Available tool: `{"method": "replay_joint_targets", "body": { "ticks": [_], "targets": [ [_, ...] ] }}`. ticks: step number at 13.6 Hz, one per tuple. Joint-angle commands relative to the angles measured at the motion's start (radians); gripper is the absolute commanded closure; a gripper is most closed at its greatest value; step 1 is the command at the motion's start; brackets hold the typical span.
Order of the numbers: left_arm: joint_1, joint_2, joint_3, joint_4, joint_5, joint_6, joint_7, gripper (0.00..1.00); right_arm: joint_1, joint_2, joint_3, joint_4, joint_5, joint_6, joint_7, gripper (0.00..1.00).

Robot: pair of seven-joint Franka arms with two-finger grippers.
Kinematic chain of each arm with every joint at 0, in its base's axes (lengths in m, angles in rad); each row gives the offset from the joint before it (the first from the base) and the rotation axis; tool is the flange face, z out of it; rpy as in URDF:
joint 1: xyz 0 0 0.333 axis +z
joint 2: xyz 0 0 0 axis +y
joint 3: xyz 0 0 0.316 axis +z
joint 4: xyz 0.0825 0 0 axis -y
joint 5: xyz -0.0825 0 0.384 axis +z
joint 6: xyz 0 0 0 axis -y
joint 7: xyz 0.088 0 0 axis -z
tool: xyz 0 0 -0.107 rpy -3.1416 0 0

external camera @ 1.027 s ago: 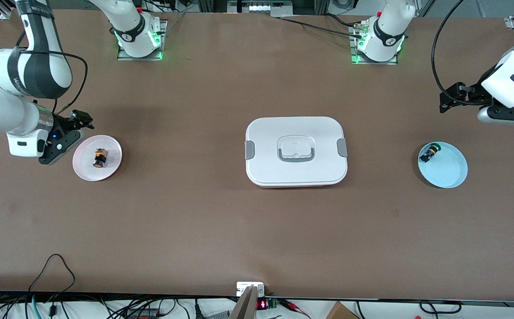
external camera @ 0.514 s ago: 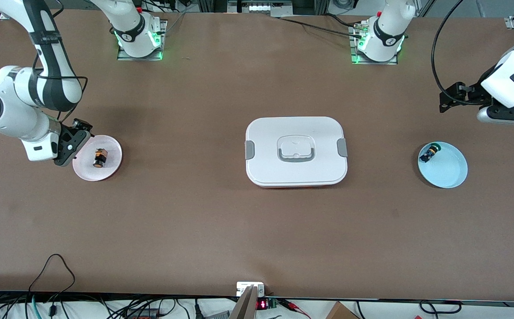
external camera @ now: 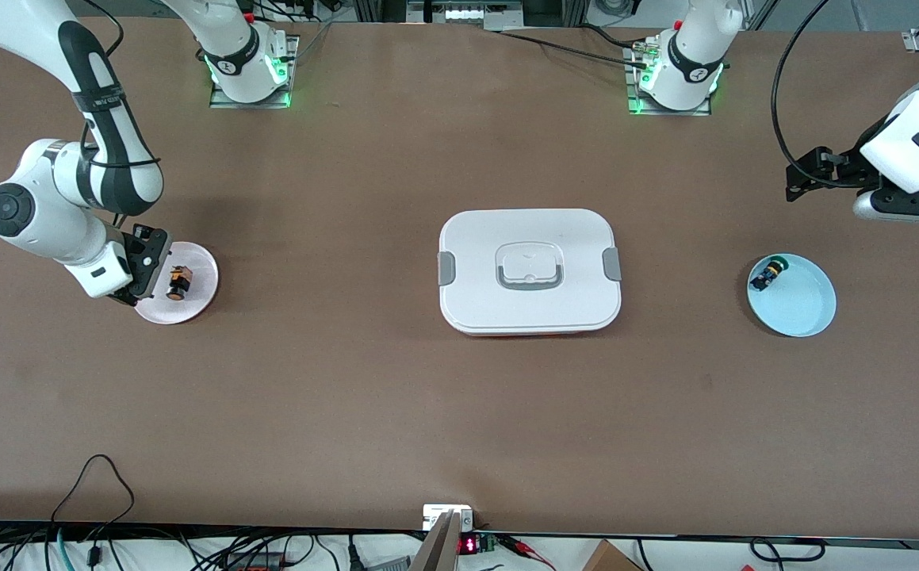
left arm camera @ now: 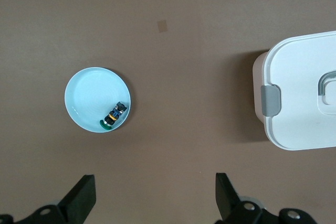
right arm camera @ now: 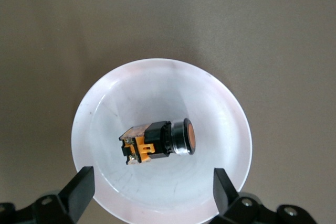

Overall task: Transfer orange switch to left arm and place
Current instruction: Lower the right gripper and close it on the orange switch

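Observation:
The orange switch (external camera: 178,283) lies on its side on a small pink plate (external camera: 199,295) toward the right arm's end of the table. My right gripper (external camera: 146,270) hangs open over the plate's outer edge. In the right wrist view the orange switch (right arm camera: 157,141) lies just ahead of my right gripper (right arm camera: 153,186), whose fingers stand wide with nothing between them. The white box (external camera: 530,271) sits mid-table. My left gripper (external camera: 795,179) waits open, high above the left arm's end of the table; it shows as the left gripper (left arm camera: 155,190) in its own view, empty.
A light blue plate (external camera: 804,308) toward the left arm's end holds a small black switch (external camera: 768,274) with blue and green parts. The left wrist view shows that blue plate (left arm camera: 89,90), its switch (left arm camera: 114,116) and a corner of the box (left arm camera: 299,103). Cables lie along the table's near edge.
The right arm has swung down and toward the pink plate, bringing its open gripper from beside the plate to over its edge. The left arm has not moved.

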Motion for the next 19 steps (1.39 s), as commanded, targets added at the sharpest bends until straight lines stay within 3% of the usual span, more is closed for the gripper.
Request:
{"method": "replay_joint_targets", "body": {
  "ticks": [1, 5, 19],
  "targets": [
    [0.002, -0.005, 0.001, 0.001, 0.002, -0.013, 0.009, 0.0, -0.012, 0.022, 0.009, -0.011, -0.012, 0.04, -0.09, 0.0],
    [0.002, -0.006, 0.001, 0.001, 0.002, -0.019, 0.009, 0.0, -0.012, 0.028, 0.01, -0.061, -0.01, 0.115, -0.115, 0.0],
    [0.002, -0.008, 0.003, 0.002, 0.002, -0.027, 0.006, 0.0, -0.013, 0.064, 0.013, -0.089, -0.001, 0.226, -0.116, 0.0]
  ]
}}
